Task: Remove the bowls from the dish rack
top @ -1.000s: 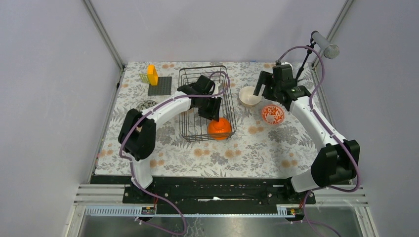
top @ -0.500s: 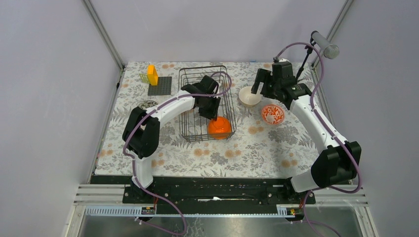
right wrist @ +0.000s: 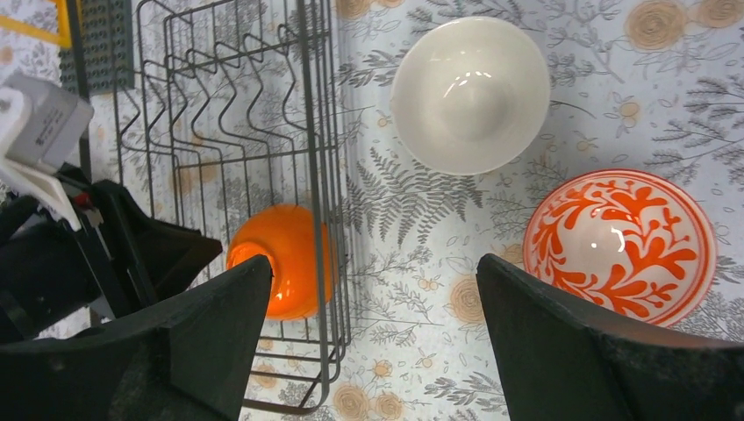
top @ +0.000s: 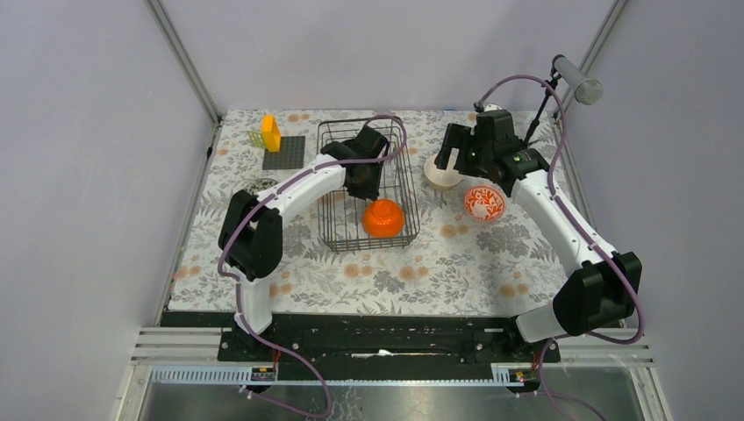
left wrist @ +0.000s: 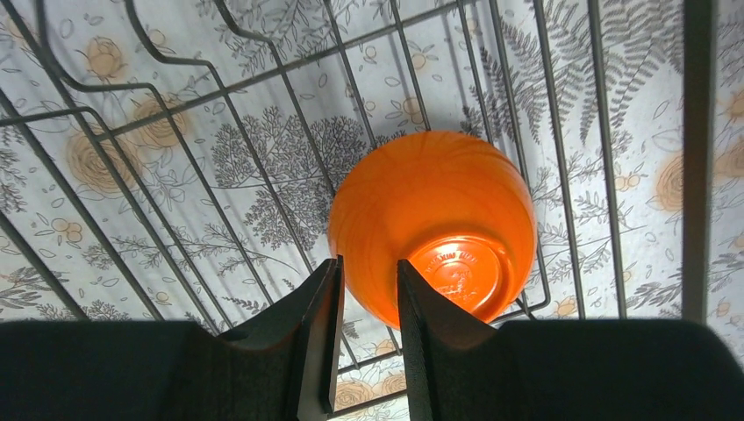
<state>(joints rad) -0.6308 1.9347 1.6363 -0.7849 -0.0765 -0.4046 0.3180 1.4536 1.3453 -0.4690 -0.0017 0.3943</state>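
- Your left end effector, pressed nearly together and empty, hangs over the orange bowl in the dish rack.
- Your right end effector gapes wide above the table.

An orange bowl lies upside down and tilted inside the black wire rack, its round foot ring turned toward the camera with faint raised lettering in it. The rack's thin floor wires run under and past it, and one thick bar crosses the right edge. A desk printed with grey ferns and tan roses shows through the grid. The left end effector reaches in from the bottom, its two dark fingers standing a narrow gap apart at the bowl's near wall; contact cannot be made out.
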